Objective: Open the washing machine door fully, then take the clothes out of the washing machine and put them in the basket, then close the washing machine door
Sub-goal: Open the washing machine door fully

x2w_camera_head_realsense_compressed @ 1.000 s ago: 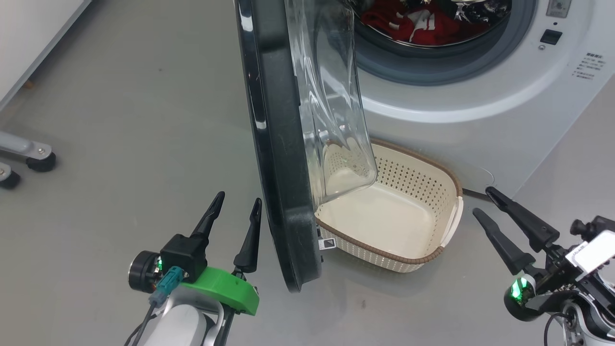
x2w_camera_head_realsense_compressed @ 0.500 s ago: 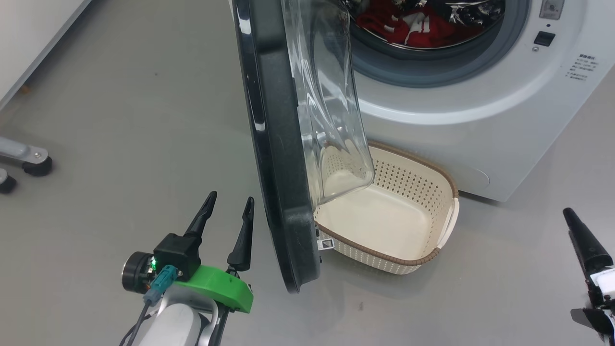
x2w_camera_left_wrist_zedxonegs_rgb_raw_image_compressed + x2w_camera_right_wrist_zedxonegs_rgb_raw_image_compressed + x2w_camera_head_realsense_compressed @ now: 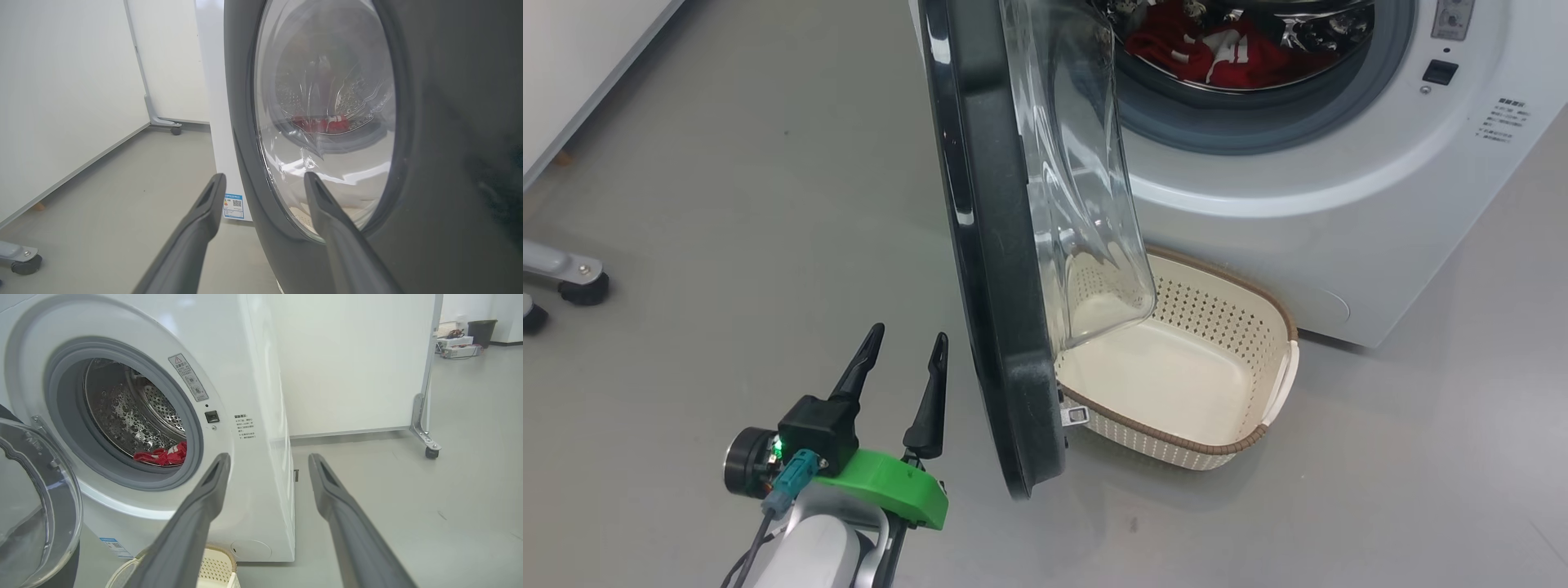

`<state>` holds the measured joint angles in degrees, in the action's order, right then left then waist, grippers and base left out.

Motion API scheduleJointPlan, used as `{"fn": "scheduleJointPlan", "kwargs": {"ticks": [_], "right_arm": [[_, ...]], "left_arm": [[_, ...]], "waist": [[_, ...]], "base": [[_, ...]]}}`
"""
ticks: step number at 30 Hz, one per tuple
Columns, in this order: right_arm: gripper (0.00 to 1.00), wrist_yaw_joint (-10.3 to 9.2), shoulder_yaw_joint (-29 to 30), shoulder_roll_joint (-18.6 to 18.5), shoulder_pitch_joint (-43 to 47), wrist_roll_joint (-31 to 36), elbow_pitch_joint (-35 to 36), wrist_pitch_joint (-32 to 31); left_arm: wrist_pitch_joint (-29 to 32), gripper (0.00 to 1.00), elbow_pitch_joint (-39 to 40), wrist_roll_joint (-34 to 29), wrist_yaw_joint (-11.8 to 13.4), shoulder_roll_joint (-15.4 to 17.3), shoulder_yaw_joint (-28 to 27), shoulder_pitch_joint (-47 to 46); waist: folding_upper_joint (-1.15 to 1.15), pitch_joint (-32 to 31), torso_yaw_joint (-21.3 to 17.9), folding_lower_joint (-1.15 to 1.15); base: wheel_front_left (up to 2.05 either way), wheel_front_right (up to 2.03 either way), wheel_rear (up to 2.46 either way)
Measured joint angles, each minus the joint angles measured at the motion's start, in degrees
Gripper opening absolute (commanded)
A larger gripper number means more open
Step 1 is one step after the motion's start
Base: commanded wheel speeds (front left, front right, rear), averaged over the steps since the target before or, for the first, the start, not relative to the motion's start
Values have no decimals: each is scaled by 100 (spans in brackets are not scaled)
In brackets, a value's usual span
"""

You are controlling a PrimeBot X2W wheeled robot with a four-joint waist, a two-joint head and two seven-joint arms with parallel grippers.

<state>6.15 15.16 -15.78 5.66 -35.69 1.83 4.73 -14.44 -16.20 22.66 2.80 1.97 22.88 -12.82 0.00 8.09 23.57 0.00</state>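
Washing machine door (image 3: 988, 245) is standing part-open, edge-on in the head view, with its free edge hanging over the left end of the basket (image 3: 1201, 306). It is not looking fully open yet.

Left end effector (image 3: 908, 331) is hovering just beside the door's outer black ring, fingers apart and holding nothing. Contact with the ring cannot be told. Right end effector (image 3: 269, 457) is also spread and empty, pointing past the right front corner of the washing machine (image 3: 1339, 188).

The clothes (image 3: 1217, 53), red with white trim, are lying bunched low in the steel drum, behind the grey gasket. The basket is sitting on the floor, close against the washer front below the opening, and it is empty.

Handling, as a judgement:
- **Door:** It is probably behaving as a rigid, fairly heavy, hinged part. The glossy ring is likely slippery, and the bulging glass is not a place to squeeze. The matte inner frame at the free edge, far from the hinge, looks like the best hold, hooking and swinging rather than pinching.
- **Clothes:** They are probably soft, light and limp. Pinching a raised fold is best, since they will drape and may drag on the gasket.
- **Basket:** It is looking light, so it may slide if bumped.
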Motion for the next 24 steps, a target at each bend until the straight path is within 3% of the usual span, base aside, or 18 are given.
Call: {"fn": "scheduleJointPlan", "kwargs": {"ticks": [5,11,24], "right_arm": [[100,-298,-214,-36,144,811,54,536],[100,-581,-606,186,370,1216,-10,779],[100,-688,-1296,705,555,1502,-319,822]], "left_arm": [[0,100,-15,-1,0,-1,-37,3],[0,100,-57,-16,-1,0,-52,13],[0,100,-126,-18,-5,0,-59,29]], "waist": [[0,-32,-11,0],[0,-80,-50,0],[0,-152,-129,0]], "base": [[0,0,0],[0,0,0],[0,0,0]]}}
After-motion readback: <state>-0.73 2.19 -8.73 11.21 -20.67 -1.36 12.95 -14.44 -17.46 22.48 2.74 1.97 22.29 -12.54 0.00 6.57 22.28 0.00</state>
